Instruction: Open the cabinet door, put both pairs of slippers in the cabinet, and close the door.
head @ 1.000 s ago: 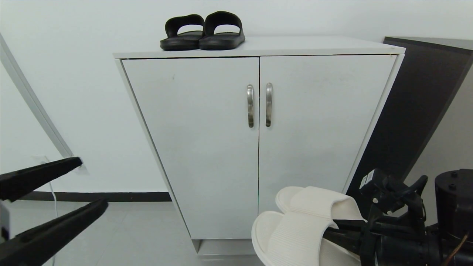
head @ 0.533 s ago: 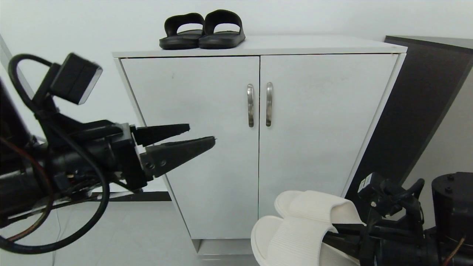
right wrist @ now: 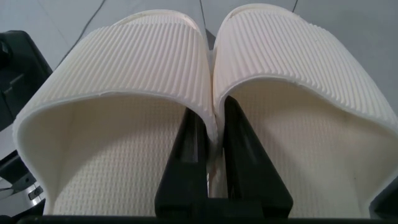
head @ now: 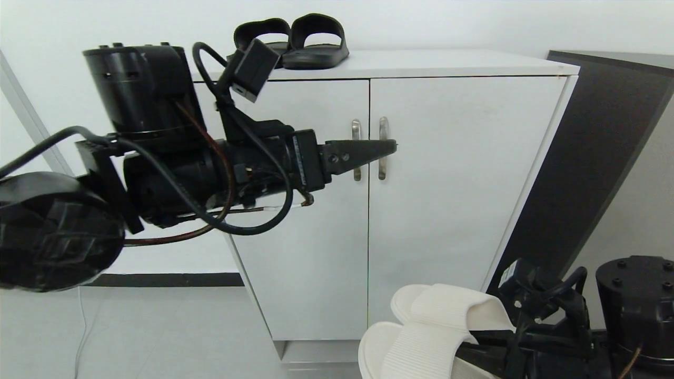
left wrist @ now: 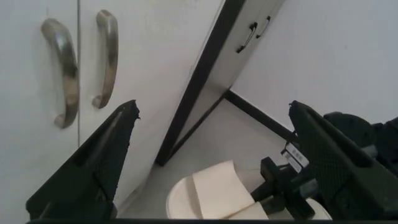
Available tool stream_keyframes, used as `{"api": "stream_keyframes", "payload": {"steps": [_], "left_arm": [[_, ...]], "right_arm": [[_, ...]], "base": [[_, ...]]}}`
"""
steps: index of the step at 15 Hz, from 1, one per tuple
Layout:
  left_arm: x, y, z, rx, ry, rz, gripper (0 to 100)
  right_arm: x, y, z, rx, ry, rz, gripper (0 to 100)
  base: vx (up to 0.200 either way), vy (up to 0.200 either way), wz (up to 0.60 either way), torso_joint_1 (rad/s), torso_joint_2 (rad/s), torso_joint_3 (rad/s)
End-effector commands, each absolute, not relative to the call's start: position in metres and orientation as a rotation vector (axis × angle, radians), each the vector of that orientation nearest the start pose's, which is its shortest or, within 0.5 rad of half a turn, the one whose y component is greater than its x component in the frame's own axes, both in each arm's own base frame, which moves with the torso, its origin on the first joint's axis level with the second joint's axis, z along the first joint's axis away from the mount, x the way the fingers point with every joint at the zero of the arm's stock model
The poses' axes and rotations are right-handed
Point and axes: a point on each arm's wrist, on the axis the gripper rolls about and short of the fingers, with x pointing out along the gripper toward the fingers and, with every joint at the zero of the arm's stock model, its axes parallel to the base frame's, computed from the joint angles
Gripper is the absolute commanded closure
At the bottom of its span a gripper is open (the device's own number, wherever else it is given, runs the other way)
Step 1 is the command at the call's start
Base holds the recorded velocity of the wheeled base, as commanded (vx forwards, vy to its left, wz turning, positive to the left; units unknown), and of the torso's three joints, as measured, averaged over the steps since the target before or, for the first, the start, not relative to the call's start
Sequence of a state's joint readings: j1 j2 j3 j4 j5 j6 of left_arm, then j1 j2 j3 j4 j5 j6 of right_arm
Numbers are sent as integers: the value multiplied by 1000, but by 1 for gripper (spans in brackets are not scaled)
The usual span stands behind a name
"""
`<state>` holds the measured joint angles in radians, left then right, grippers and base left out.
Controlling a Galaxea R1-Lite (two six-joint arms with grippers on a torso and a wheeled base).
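STEP: opening; doors [head: 463,184] were shut | left gripper [head: 392,147] stood apart before handles [head: 357,150] | right gripper [right wrist: 211,134] clamped white slippers [head: 432,321] | NEXT: grip one handle, pull.

head cam: mid-range, faces cabinet [head: 463,184] front, tilted down. left wrist cam: near the handles [left wrist: 108,50], shared with head. right wrist cam: tight on white slippers [right wrist: 124,81].

Ribbed cream slippers [right wrist: 124,68], brushed metal handles [head: 383,169], matt white cabinet [head: 463,184]
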<state>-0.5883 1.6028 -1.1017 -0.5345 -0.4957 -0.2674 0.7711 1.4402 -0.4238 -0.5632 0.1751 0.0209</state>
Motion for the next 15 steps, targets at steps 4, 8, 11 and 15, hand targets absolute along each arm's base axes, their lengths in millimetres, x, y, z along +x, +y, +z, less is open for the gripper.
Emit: {"api": "stream_keyframes", "payload": {"steps": [4,8,11,15], "left_arm": [[272,-207,274,-292,183,-1147,0],[279,-211,273,-313,190,-1111,0],[284,-213,275,-319,166,-1030,0],[292,-216,282,-318,195,-969,0]], "right_arm": [[149,150,140,-126,478,925,100],[150,152,137,-126,471,924,100],[150,152,136,-128,475,922,100],[149,152,136,-127,465,923,100]], "base": [[0,0,0,0,0,0],[0,0,0,0,0,0],[0,0,0,0,0,0],[0,0,0,0,0,0]]}}
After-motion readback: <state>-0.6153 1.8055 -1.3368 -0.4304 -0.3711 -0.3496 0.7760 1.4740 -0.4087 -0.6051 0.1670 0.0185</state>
